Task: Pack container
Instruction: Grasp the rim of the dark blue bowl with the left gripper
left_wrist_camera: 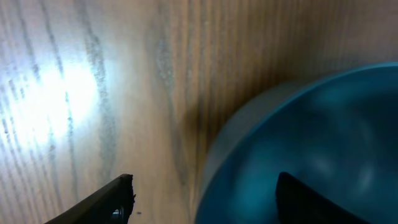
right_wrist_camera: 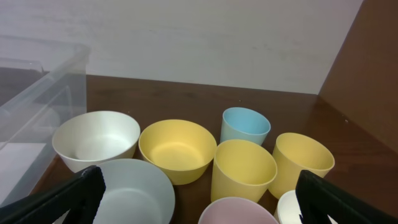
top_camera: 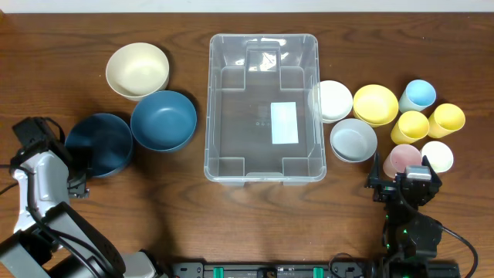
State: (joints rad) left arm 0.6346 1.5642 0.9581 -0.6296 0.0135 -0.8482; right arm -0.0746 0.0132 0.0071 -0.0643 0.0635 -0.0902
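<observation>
The container is sitting mid-table, between two groups of bowls and cups. The left gripper is straddling the rim of the dark blue bowl, its jaws standing apart with one finger inside and one outside. The right gripper is hovering above the near side of the pink cup, its jaws gaping wide.

From where I stand this is a robotics lab bench: a left robot arm and a right robot arm sit at the near edge of a wood-grain table, black cables trail around them, a black rail with green fittings runs along the front, and the wall behind is plain white
</observation>
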